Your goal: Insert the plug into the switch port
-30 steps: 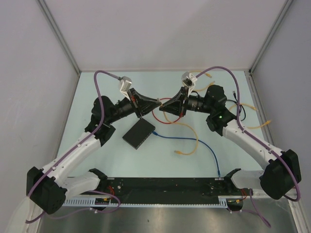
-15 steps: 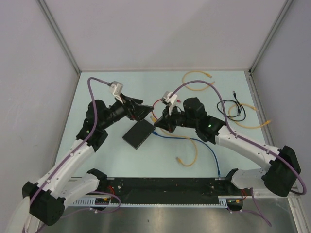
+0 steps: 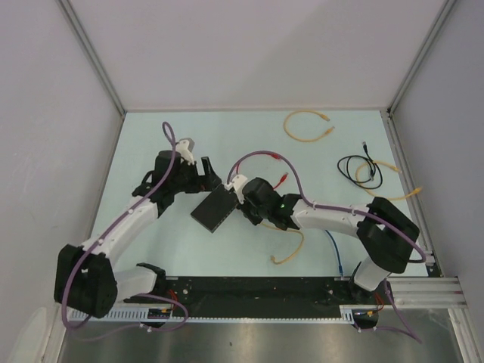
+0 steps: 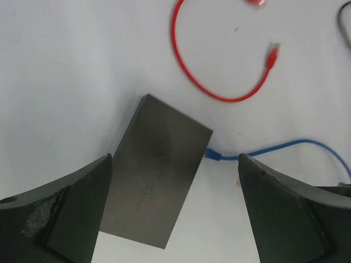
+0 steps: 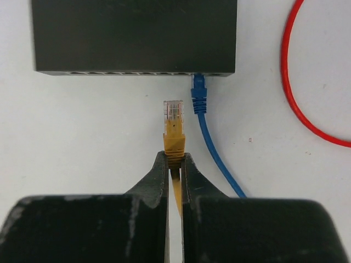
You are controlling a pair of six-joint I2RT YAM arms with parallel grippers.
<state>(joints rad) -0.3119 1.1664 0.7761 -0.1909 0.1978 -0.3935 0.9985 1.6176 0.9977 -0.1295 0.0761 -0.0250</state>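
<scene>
Quick update: a second ago both arms were up and further back with the left hand [image 4: 174, 164] pinched shut. Now it has dropped in over the switch [image 5: 134, 33] and its fingers are spread wide apart, holding nothing. Meanwhile the right hand [image 5: 175, 159] has swung down low, clamped tight on the boot of the yellow plug [image 5: 174, 123], and brought it right up to the port row.

So the lineup looks basically done and only the push-in is left, going by this. The switch lies flat and skewed in the middle of the worktop [image 3: 249, 128], well away from the walls.

Room-wise: in the right wrist view there's a short strip of bare worktop between the plug tip and the port face. The blue cable [image 5: 211, 148] is already seated in the rightmost port, just beside the yellow plug's path, so that side is tight. The ports to the left look free. The red cable [image 5: 290, 93] loops off to the right, clear of the approach
</scene>
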